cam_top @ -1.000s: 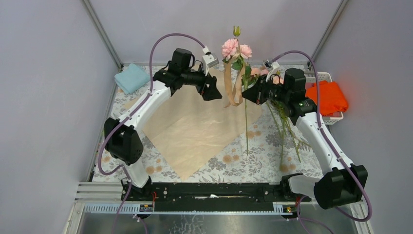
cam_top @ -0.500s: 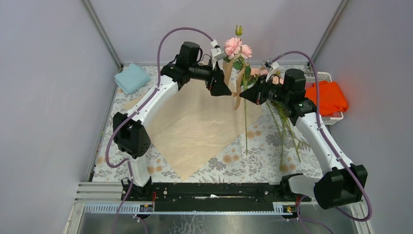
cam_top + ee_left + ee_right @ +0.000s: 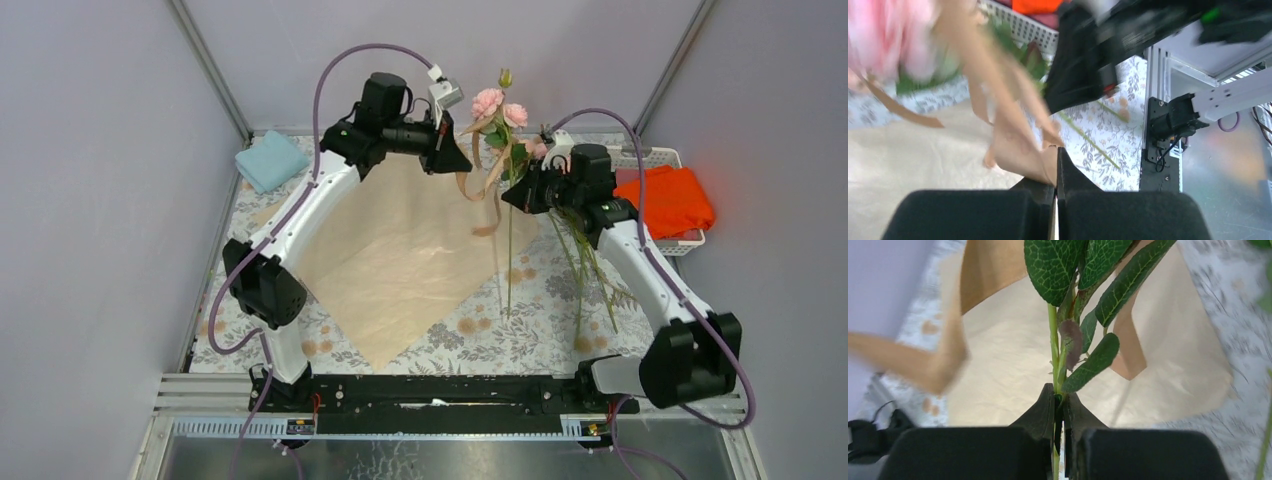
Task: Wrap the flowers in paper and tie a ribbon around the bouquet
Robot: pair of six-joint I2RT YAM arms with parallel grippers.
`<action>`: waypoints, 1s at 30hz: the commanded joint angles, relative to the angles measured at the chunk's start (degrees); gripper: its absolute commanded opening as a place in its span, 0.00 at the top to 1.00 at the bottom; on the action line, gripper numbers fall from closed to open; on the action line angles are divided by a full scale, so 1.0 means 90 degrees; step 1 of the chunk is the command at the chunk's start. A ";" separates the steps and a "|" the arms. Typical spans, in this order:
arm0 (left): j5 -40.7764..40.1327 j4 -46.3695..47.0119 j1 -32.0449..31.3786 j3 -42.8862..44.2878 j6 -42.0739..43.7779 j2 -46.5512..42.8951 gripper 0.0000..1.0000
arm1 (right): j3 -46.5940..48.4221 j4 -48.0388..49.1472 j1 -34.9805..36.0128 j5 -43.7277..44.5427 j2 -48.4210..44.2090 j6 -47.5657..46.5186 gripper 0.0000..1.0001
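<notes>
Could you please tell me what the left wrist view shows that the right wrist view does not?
Only the left wrist view shows the left gripper shut on the tan-brown ribbon, blurred pink rose heads and the bright orange cloth. Only the right wrist view shows the right gripper shut on a thin green flower stem with veined leaves. Both show the ribbon and the peach-orange wrapping paper sheet on the floral tablecloth.

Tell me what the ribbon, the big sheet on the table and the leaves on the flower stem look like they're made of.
The ribbon: probably matte paper or stiff fabric, since it holds flat folds. The paper: thin matte wrapping paper, faintly creased. The leaves: likely artificial, fabric or plastic, with sharp printed-looking veins.
</notes>
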 commanded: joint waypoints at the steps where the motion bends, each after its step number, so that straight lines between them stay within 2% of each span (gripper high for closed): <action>1: 0.0339 -0.0517 -0.0062 0.1394 0.0039 -0.0499 1.00 | -0.0103 -0.0743 0.0065 0.1235 0.0827 -0.0317 1.00; 5: 0.0120 -0.0311 -0.0248 0.3014 -0.0235 0.0095 1.00 | -0.0535 -0.0599 0.0645 0.1347 0.1029 -0.0524 1.00; 9: -0.1283 0.0703 -0.0281 0.4267 -0.0729 0.0970 1.00 | -0.0950 -0.0399 0.1338 0.1260 0.0657 -0.0728 1.00; 14: -0.3596 0.1749 -0.0281 0.4523 0.0273 0.1679 1.00 | -0.1373 -0.0552 0.2029 0.0752 0.0070 -0.1285 1.00; 20: -0.5209 0.2486 -0.0147 0.4187 0.1351 0.1841 1.00 | -0.1468 -0.0962 0.2439 -0.0463 -0.0787 -0.2039 1.00; 22: -0.6063 0.2704 -0.0020 0.4150 0.1538 0.1776 1.00 | -0.1409 -0.1075 0.2440 0.0017 -0.1002 -0.1910 1.00; 27: -0.7015 0.2836 0.0665 0.4348 0.1835 0.1361 1.00 | -0.0983 -0.1542 0.2365 0.2608 -0.1015 -0.1459 1.00; 30: -0.7586 0.2946 0.0916 0.4059 0.2598 0.0842 1.00 | -0.0799 -0.1470 0.2029 0.3152 -0.0915 -0.1109 1.00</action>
